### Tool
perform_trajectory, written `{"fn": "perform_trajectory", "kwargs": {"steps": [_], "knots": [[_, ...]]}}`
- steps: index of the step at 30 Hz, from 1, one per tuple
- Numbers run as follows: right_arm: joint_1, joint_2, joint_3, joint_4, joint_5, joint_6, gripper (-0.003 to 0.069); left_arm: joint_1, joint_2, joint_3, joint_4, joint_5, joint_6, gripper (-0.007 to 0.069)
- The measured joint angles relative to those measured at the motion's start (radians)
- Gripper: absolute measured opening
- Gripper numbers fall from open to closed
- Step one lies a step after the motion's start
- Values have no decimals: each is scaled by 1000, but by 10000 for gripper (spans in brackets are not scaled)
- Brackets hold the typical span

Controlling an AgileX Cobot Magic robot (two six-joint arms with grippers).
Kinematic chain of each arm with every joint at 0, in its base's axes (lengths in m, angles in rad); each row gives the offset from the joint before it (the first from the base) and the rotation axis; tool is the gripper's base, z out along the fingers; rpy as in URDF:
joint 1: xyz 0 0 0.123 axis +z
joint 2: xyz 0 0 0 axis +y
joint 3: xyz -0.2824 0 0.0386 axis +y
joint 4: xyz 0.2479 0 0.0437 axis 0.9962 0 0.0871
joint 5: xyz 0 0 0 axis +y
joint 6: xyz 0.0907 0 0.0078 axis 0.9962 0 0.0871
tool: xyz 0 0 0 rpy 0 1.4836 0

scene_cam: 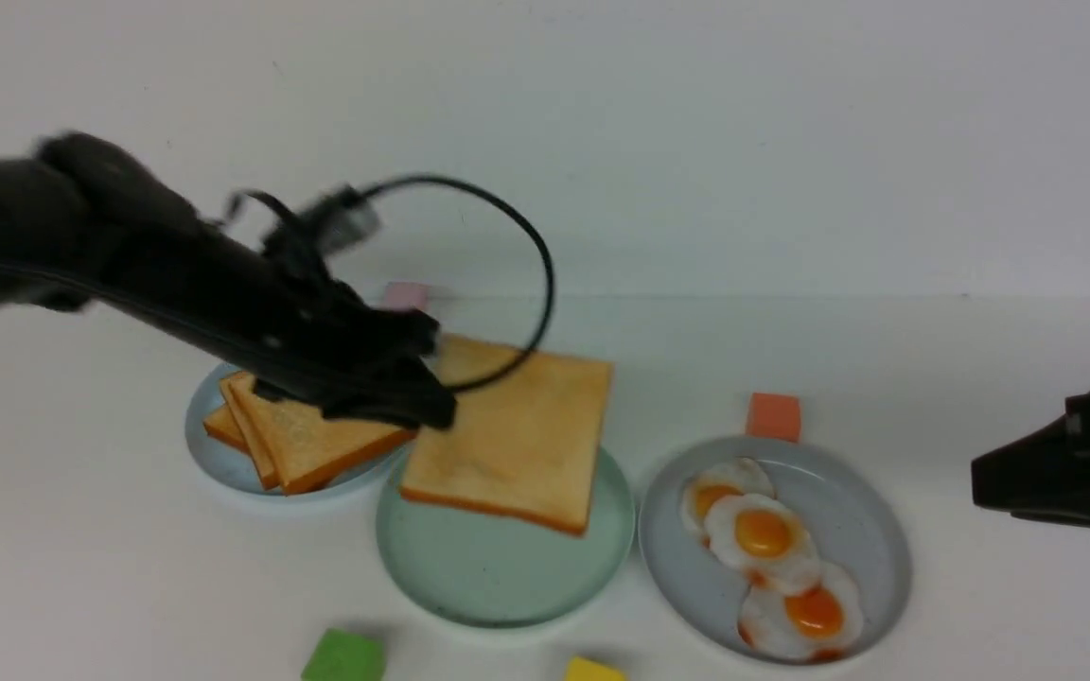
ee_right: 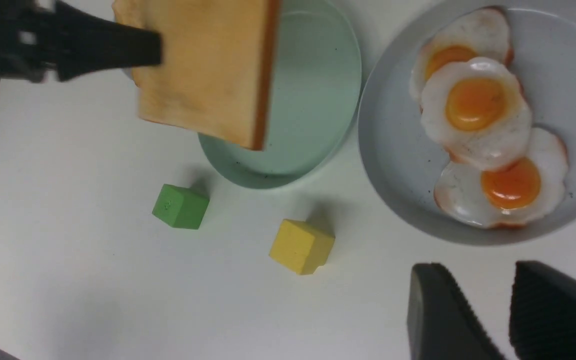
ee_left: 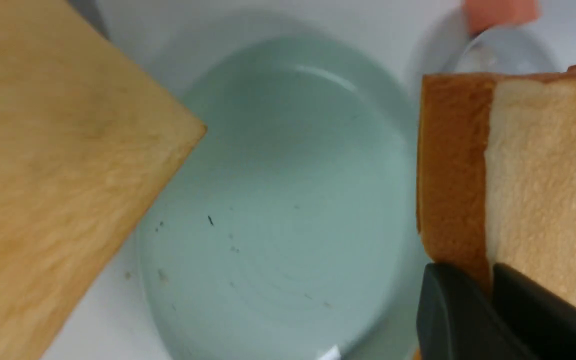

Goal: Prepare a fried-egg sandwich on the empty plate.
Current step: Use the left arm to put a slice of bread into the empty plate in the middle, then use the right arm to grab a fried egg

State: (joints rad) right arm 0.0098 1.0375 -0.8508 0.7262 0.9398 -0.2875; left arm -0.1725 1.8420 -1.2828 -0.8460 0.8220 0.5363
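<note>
My left gripper (scene_cam: 427,402) is shut on one edge of a golden-brown toast slice (scene_cam: 512,435), which hangs tilted above the empty mint-green plate (scene_cam: 507,582). In the left wrist view the jaws (ee_left: 490,282) pinch the toast's (ee_left: 533,165) orange crust over the bare plate (ee_left: 288,190). More toast slices (scene_cam: 308,440) lie stacked on the pale blue plate (scene_cam: 209,454) to the left. Three fried eggs (scene_cam: 763,534) overlap on the blue-grey plate (scene_cam: 890,558) to the right. My right gripper (ee_right: 478,272) stands open and empty over the table, near the egg plate (ee_right: 393,165).
Small blocks lie around the plates: green (scene_cam: 343,657) and yellow (scene_cam: 592,672) at the front, orange (scene_cam: 773,416) behind the egg plate, pink (scene_cam: 405,295) at the back. A black cable (scene_cam: 545,274) loops above the left arm.
</note>
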Motion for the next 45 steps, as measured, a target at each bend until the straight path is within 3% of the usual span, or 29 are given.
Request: {"fn": "perform_trajectory", "kwargs": {"steps": [11, 17, 23, 29, 32, 35, 40, 45], "knots": [[0, 0, 0, -3, 0, 0, 242, -8, 133, 0, 20, -52, -73, 56], [0, 0, 0, -3, 0, 0, 242, -8, 133, -3, 21, -34, -124, 187], [0, 0, 0, 7, 0, 0, 242, -7, 98, -3, 83, -9, -161, 372], [0, 5, 0, 12, 1, -46, 242, 37, -43, -58, 189, 35, -235, 428], [0, 37, 0, 12, 3, -48, 242, 51, -130, -72, 210, 105, -221, 419], [0, 130, 0, 14, -10, -50, 242, 0, -265, -58, 212, 191, -154, 351], [0, 299, -46, -29, -45, -80, 242, -179, -437, 19, 282, 198, -146, 169], [0, 454, -134, -63, -64, -170, 242, -363, -550, 141, 431, 151, -234, -5]]}}
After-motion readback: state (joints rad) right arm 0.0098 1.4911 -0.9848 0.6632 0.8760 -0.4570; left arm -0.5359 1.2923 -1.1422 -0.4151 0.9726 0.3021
